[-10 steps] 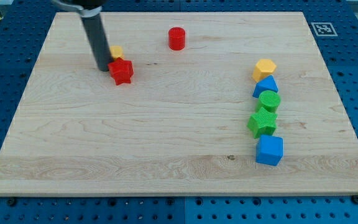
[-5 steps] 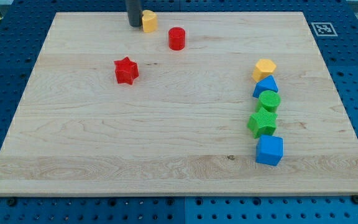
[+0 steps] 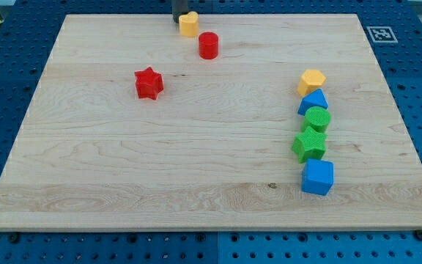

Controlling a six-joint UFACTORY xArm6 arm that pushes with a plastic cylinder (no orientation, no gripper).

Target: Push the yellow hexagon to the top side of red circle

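Note:
A small yellow block (image 3: pixel 188 23), heart-shaped, sits near the board's top edge, just up and left of the red circle (image 3: pixel 208 45) and close to it. My tip (image 3: pixel 179 21) is at the top edge of the view, touching the yellow block's left side. Only the rod's short lower end shows. A second yellow block (image 3: pixel 311 81), hexagon-like, lies at the view's right.
A red star (image 3: pixel 148 83) lies left of centre. At the right, below the second yellow block, a column holds a blue block (image 3: pixel 313 102), a green circle (image 3: pixel 317 118), a green star (image 3: pixel 309 144) and a blue cube (image 3: pixel 317 177). The wooden board (image 3: pixel 123 183) ends just above my tip.
My tip has pushed the small yellow block from beside the red star up and to the right along the top edge, to just above-left of the red circle.

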